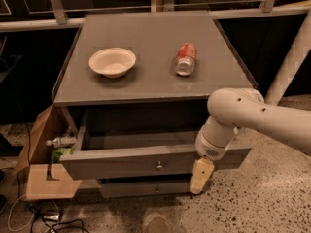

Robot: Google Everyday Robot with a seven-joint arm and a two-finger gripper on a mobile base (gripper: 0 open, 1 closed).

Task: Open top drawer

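— How is the top drawer (121, 165) seen?

— It is seen standing open, drawn well out from the grey cabinet (146, 38), just under the cabinet's top. A flat grey front is shown, wide and plain, with one small round metal knob (159, 166) set at its middle. A dark hollow is left between the front and the cabinet body. A narrower lower drawer (141, 188) is seen beneath it, shut.

— And the gripper?

— The gripper (200, 177) is found low at the right part of the drawer front, to the right of the knob and apart from it. It is pointed straight down, its pale tip reaching past the front's lower edge toward the speckled floor. Whether it is spread or pressed together cannot be told, and nothing is seen held in it. Whether the drawer front is touched cannot be told either, since the two only overlap in the view.

— How is the arm posed?

— The white arm (243, 113) is brought in from the right edge, bent sharply at a rounded joint beside the cabinet's right corner, and turned downward to the wrist.

— What else is noted?

— On the cabinet top, a pale bowl (112, 61) is set at the left and a can (185, 58) is laid on its side at the right, well apart.
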